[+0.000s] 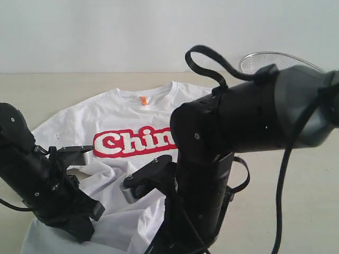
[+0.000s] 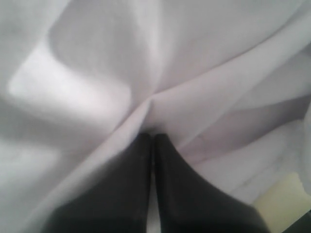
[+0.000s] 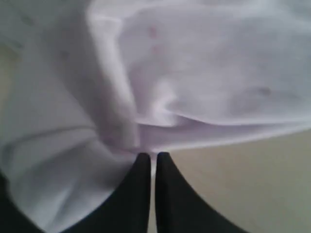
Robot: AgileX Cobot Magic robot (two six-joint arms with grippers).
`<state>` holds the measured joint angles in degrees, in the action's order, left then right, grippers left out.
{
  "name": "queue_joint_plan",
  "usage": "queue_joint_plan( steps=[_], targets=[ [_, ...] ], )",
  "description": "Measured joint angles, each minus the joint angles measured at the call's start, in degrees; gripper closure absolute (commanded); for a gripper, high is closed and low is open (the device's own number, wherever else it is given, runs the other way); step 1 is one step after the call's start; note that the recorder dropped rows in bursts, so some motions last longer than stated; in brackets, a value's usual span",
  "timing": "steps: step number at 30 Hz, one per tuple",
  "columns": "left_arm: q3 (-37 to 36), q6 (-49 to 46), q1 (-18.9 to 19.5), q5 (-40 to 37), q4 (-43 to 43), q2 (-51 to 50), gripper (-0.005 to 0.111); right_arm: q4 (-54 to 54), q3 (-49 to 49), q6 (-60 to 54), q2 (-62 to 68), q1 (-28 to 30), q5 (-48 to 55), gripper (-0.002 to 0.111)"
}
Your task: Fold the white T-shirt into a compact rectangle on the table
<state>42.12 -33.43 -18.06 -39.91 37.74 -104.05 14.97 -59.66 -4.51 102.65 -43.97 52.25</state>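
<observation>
your left end effector (image 2: 151, 138) and right end effector (image 3: 153, 155) each pinch the lower edge of the white t-shirt (image 1: 132, 114) lying print-up on the desk (image 1: 53, 90); this looks like the first fold, so lift both evenly toward the collar (image 1: 144, 91)

On the chest of the white T-shirt (image 1: 79, 124), the lettering "Chin" (image 1: 133, 143) can be read, set in white on a red surround; the rest is hidden by the right arm (image 1: 212, 159). Nothing can be read on the orange neck tag (image 1: 143, 100).

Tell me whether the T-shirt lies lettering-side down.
No, the white T-shirt lies with its red chest lettering facing up in the exterior view.
</observation>
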Motion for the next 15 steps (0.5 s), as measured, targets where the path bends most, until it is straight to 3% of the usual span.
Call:
queue_joint_plan(
  steps=[6, 9, 13, 15],
  targets=[
    [-0.1, -0.5, 0.0, 0.1, 0.9, 0.0, 0.102, 20.0, -1.1, -14.4, 0.6, -2.4, -7.5, 0.108],
    [-0.1, -0.7, 0.0, 0.1, 1.2, -0.1, 0.102, 23.2, -1.5, -17.4, 3.6, -4.2, -7.2, 0.108],
    [-0.1, -0.7, 0.0, 0.1, 1.2, -0.1, 0.102, 16.0, -1.5, -11.2, 1.1, -4.6, -8.0, 0.108],
    [-0.1, -0.7, 0.0, 0.1, 1.3, -0.1, 0.102, 0.2, -1.6, 1.7, -3.6, -4.6, -5.7, 0.107]
  ],
)
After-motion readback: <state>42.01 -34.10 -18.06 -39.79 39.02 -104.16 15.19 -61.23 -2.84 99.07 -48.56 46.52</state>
